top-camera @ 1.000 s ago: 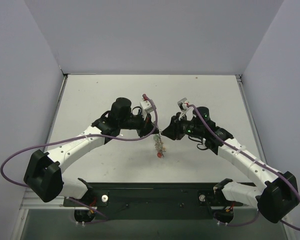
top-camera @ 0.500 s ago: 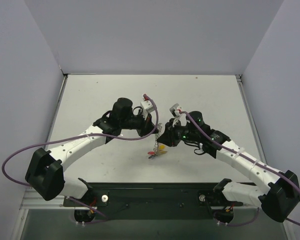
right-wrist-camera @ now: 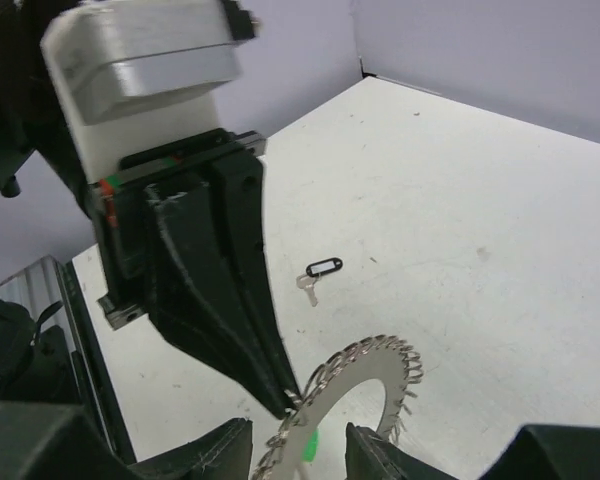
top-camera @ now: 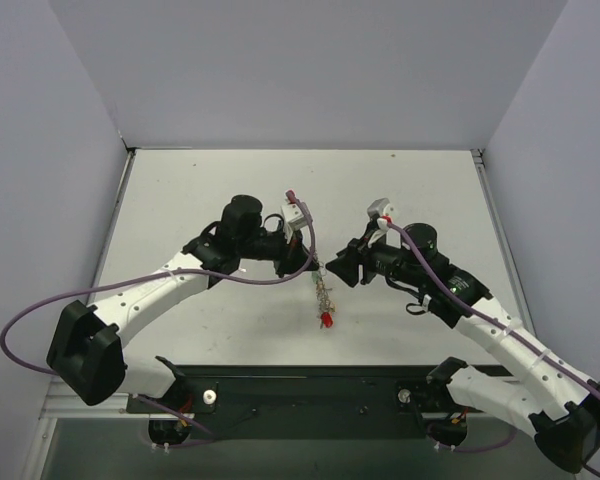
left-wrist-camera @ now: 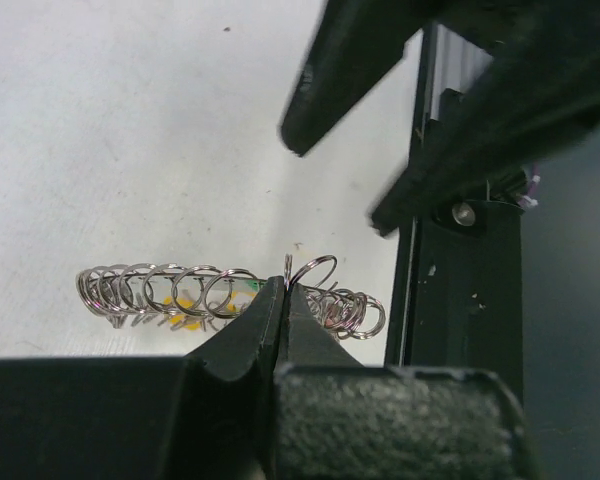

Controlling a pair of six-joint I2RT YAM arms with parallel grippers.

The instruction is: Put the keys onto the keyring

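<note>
- Fingers of my left gripper (left-wrist-camera: 283, 292) are pressed together on one wire loop of the keyring (top-camera: 324, 293). They pinch it so that it hangs over the middle of the worktop (top-camera: 200, 190), a little toward the near edge.
- My right gripper (right-wrist-camera: 298, 430) has its fingers spread. The ring sits just beyond their tips, and I see no contact with it.
- Done, as far as I can tell: a red key (top-camera: 326, 320) dangles at the ring's near end. A yellow head (left-wrist-camera: 185, 300) and a green head (left-wrist-camera: 248, 287) show through the coils, so I judge at least three keys are threaded.
- Left to do: a black key (right-wrist-camera: 320, 268) lies loose on the worktop past the ring, well apart from both grippers.
- I find no blue key in any view, so I cannot tell whether it hangs among the coils.
- My judgement: the task is well along but unfinished. The black key has yet to be picked up and worked onto the ring, and my free right fingers are the ones to fetch it.
</note>
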